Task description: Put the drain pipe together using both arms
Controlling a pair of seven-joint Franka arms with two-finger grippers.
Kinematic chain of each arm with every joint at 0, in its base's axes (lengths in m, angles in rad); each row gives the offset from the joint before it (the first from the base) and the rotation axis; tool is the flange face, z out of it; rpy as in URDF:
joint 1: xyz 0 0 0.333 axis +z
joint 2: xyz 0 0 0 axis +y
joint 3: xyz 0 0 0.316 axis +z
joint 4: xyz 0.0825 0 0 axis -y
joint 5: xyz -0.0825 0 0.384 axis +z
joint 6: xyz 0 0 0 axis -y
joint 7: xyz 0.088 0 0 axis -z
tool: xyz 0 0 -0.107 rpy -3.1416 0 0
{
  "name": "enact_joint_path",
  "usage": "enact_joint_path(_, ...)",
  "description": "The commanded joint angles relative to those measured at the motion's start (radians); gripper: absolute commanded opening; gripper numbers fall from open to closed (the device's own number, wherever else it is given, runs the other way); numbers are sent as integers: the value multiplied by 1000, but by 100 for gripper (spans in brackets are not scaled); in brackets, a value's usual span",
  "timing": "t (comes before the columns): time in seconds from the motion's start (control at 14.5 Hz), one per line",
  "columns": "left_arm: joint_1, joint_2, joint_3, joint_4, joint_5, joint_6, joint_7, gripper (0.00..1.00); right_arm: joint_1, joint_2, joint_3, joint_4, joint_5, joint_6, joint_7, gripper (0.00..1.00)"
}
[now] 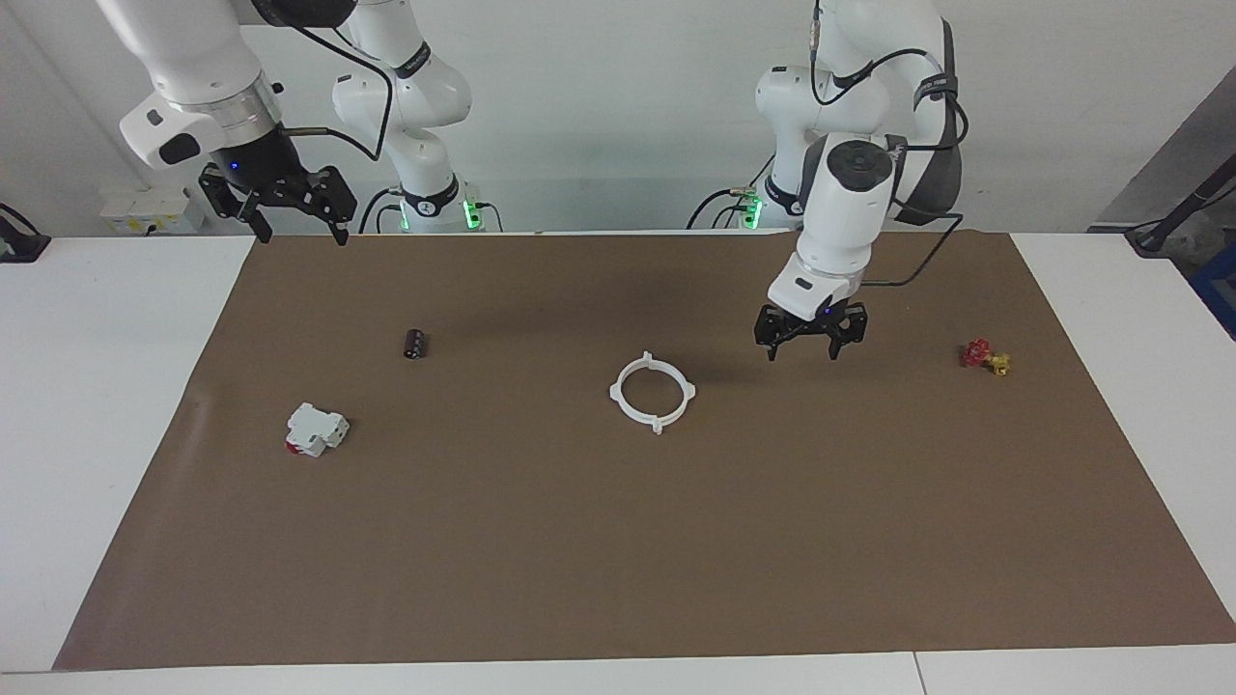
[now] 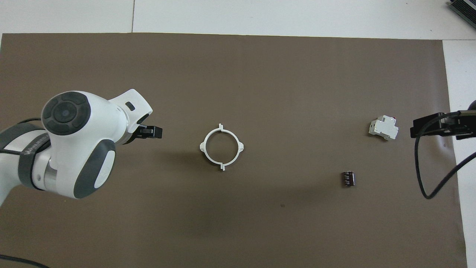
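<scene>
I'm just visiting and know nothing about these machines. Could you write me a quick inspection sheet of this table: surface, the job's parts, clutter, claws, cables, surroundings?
Surface: brown mat on a white table.
Job's things: drain pipe lies mid-mat as one closed white ring with four tabs, nothing touching it.
Clutter: white box with a red part and dark cylinder toward the right arm's end; small red and yellow piece toward the left arm's end.
Claws: left claw open, empty, low over the mat beside the ring; right claw open, empty, raised over the mat's edge.
Cables: black cables run along both arms.
Surroundings: pale wall.
</scene>
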Motion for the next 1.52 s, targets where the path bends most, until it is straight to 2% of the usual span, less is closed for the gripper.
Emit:
enact_joint_path(0.0,77,-37,-5,0,-52,-41,150,100,-9,-4,1,-3,21,7,-17,100)
enact_joint_path(0.35,227,-48,-2,134,-59,-205,350,100,-9,-4,1,-3,22,7,-17,100)
enact_joint_path(0.69,284,-45,-1,305,-59,-380,370,100,-9,-4,1,-3,21,7,-17,100)
enact_joint_path(1.04,321,6,1,487,-92,-531,394,100,-9,-4,1,-3,21,7,-17,100)
enact_joint_path(1.45,321,-54,-1,450,-98,-595,382,100,-9,-4,1,-3,21,7,-17,100)
